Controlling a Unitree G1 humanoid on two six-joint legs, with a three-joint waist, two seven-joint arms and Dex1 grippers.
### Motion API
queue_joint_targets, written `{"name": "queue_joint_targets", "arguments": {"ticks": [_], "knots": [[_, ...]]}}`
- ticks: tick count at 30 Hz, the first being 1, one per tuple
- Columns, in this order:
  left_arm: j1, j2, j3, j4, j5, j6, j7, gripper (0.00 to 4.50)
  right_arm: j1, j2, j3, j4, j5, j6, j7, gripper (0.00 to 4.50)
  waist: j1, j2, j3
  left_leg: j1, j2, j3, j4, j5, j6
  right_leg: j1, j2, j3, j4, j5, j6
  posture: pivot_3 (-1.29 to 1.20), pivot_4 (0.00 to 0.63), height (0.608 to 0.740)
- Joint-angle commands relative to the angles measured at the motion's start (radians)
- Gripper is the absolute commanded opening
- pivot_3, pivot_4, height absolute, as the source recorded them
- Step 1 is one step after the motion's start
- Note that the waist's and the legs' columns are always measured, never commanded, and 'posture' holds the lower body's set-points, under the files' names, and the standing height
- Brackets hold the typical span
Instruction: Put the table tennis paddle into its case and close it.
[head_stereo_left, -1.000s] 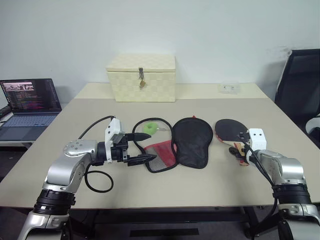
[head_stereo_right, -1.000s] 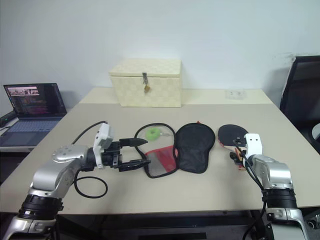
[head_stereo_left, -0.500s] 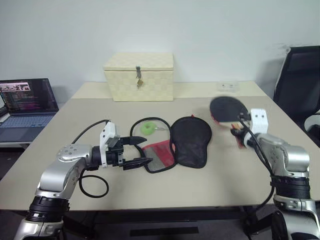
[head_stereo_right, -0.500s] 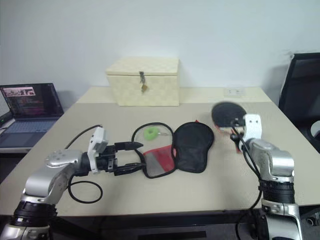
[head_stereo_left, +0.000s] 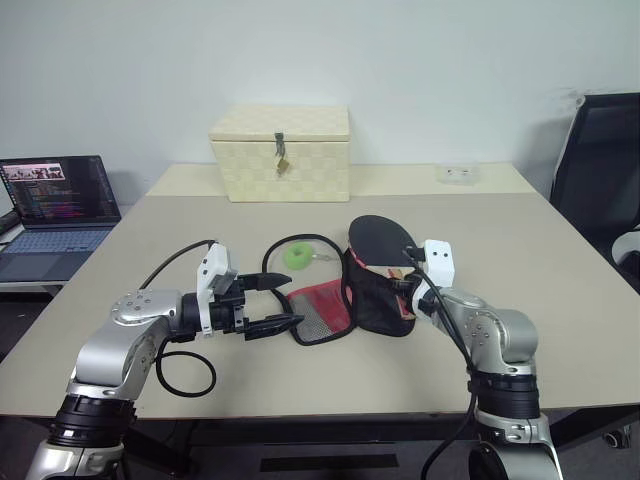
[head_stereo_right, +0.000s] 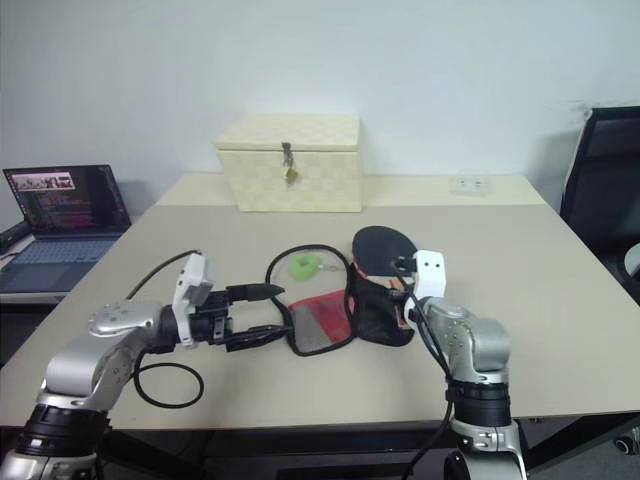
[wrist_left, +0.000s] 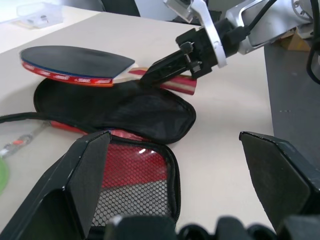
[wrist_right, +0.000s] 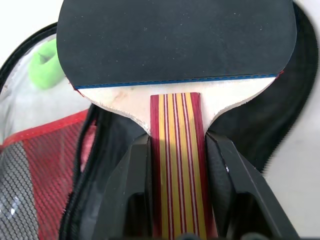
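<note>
The table tennis paddle (head_stereo_left: 380, 238), black-faced with a striped wooden handle, hangs just above the case's black flap (head_stereo_left: 372, 305). My right gripper (wrist_right: 177, 165) is shut on the handle, one finger on each side of it. The case lies unzipped on the table, its red and mesh half (head_stereo_left: 318, 305) spread open to the left of the flap and its green round tag (head_stereo_left: 298, 256) behind. My left gripper (head_stereo_left: 290, 297) is open, level, and its fingertips (head_stereo_left: 296, 320) point at the left edge of the mesh half without gripping it.
A cream woven box (head_stereo_left: 280, 152) with a metal latch stands at the back of the table (head_stereo_left: 560, 300). A laptop (head_stereo_left: 55, 200) sits on a lower desk at the far left, a black chair (head_stereo_left: 600, 170) at the far right. A black cable (head_stereo_left: 185, 372) loops beneath my left arm.
My right gripper lifted the paddle off the table at the right and carried it left, over the case's black flap. The left gripper stayed open in place.
</note>
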Motion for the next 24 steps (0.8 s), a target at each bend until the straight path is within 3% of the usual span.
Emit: {"name": "queue_joint_targets", "arguments": {"ticks": [1, 16, 17, 24], "knots": [[-0.001, 0.019, 0.034, -0.043, -0.018, -0.005, 0.004, 4.50, -0.024, 0.011, 0.007, 0.023, -0.018, -0.080, -0.007, 1.09, 0.000, 0.000, 0.000, 0.000, 0.000, 0.000, 0.000, 0.000, 0.000, 0.000, 0.000, 0.000, 0.000, 0.000, 0.000, 0.00, 0.150, 0.740], [0.015, 0.028, 0.042, -0.050, -0.017, -0.005, 0.010, 4.50, -0.027, 0.008, 0.010, 0.132, -0.066, -0.159, -0.024, 1.09, -0.001, 0.000, 0.000, 0.000, 0.000, 0.000, 0.000, 0.000, 0.000, 0.000, 0.000, 0.000, 0.000, 0.000, 0.000, 0.00, 0.150, 0.740], [0.015, 0.029, 0.042, -0.050, -0.017, -0.005, 0.011, 4.50, -0.025, 0.010, 0.013, 0.121, -0.066, -0.157, -0.026, 1.82, -0.001, 0.000, 0.000, 0.000, 0.000, 0.000, 0.000, 0.000, 0.000, 0.000, 0.000, 0.000, 0.000, 0.000, 0.000, 0.00, 0.150, 0.740], [0.013, 0.026, 0.036, -0.042, -0.009, 0.001, 0.022, 4.50, -0.003, -0.031, 0.071, -0.045, -0.066, -0.090, -0.002, 4.14, -0.001, 0.000, 0.000, 0.000, 0.000, 0.000, 0.000, 0.000, 0.000, 0.000, 0.000, 0.000, 0.000, 0.000, 0.000, 0.00, 0.150, 0.740]]}}
